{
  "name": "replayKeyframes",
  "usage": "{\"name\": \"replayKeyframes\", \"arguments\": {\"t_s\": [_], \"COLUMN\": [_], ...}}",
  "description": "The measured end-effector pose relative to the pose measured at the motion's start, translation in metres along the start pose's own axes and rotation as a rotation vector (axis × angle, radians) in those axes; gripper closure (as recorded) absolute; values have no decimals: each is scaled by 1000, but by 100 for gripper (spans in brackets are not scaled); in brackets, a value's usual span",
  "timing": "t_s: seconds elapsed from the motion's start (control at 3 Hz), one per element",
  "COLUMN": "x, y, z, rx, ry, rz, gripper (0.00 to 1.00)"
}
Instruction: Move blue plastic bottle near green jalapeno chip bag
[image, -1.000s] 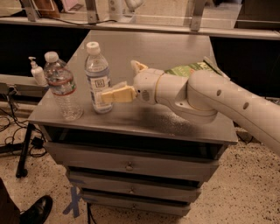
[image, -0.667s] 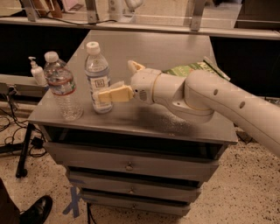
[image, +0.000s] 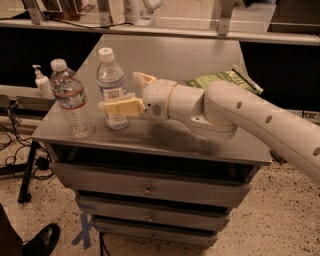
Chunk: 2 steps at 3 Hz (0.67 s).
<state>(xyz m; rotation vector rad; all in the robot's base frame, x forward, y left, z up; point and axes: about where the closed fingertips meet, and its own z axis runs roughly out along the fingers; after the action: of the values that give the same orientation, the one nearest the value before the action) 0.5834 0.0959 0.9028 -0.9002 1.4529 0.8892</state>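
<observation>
The blue plastic bottle (image: 110, 82) stands upright on the left half of the grey cabinet top (image: 175, 55). It is clear, with a white cap and a pale label with a small dark square. My gripper (image: 119, 91) reaches in from the right, open. Its near finger (image: 120, 107) crosses in front of the bottle's lower part, and its far finger (image: 142, 78) sits just right of and behind the bottle. The green jalapeno chip bag (image: 220, 80) lies flat at the right of the top, partly hidden by my arm (image: 240, 112).
A ribbed clear bottle with a red-white band (image: 71, 100) stands at the cabinet's front left corner. A small white pump bottle (image: 42, 83) is on a ledge to the left. The cabinet has drawers (image: 147, 189) below. Cables and a shoe (image: 42, 241) are on the floor.
My gripper has shifted a little to the left, so its near finger now reaches further across the front of the blue plastic bottle. The bottle and the bag have not moved.
</observation>
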Motion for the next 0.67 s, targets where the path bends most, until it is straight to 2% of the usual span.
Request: {"name": "replayKeyframes", "arguments": {"t_s": [0.67], "x": [5], "y": [5], "z": [-15], "rx": [11], "ry": [11], "rz": [10], "gripper": [63]}}
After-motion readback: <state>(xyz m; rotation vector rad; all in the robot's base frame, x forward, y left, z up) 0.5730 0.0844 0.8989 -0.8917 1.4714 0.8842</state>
